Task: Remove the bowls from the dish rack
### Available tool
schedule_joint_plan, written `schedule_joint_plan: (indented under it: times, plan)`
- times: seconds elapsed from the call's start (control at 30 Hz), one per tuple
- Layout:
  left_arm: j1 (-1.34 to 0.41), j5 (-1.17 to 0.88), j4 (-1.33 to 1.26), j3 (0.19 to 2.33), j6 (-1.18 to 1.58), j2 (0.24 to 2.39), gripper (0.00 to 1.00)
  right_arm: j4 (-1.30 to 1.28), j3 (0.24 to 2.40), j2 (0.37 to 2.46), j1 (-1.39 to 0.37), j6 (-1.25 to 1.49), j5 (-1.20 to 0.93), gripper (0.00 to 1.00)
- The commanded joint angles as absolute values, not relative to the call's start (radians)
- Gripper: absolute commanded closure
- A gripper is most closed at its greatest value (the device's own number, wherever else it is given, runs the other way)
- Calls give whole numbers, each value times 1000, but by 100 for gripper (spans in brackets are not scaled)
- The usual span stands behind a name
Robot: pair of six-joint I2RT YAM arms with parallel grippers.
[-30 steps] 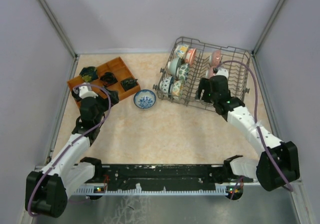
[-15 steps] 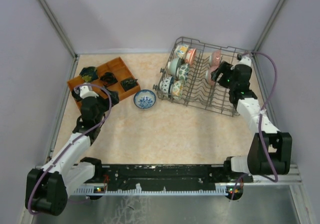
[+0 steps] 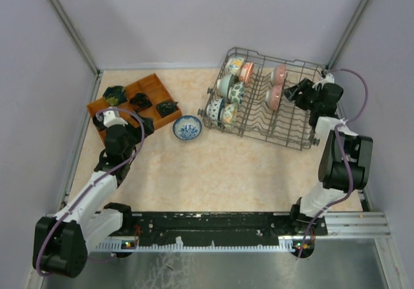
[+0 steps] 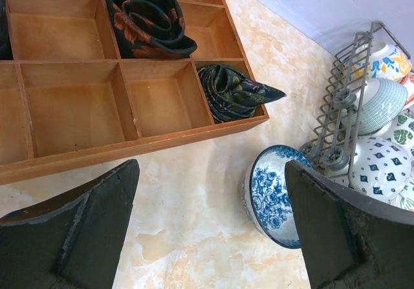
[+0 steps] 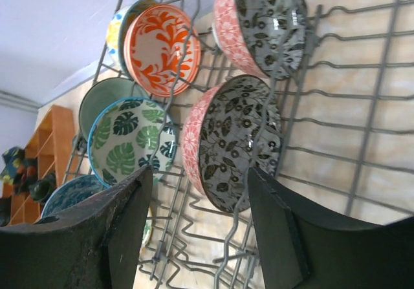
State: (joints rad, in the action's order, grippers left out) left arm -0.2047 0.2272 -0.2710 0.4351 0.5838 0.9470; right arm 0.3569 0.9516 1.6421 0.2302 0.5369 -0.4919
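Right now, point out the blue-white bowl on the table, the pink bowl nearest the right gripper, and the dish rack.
blue-white bowl [image 4: 272, 195]: left wrist view, blue floral pattern.
pink bowl [image 5: 220, 140]: right wrist view, leaf-patterned inside.
dish rack [image 3: 288, 117]: top external view, bare tines.

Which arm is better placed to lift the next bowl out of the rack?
The right. The right gripper, open, faces a pink bowl in the rack; the left gripper is by the wooden tray, away from the rack.
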Motion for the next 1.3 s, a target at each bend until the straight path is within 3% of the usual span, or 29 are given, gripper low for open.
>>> schedule_joint_plan:
  times: [0.0, 0.87, 1.27]
  plan:
    - [-199, 216, -308, 429, 586, 940, 1, 555, 1002, 1721, 235, 582, -646, 40]
    - [-199, 227, -307, 439, 578, 950, 1, 858, 1110, 2015, 235, 737, -832, 59]
    - [-199, 233, -297, 430, 580, 934, 1, 1083, 1080, 2051, 243, 885, -883, 92]
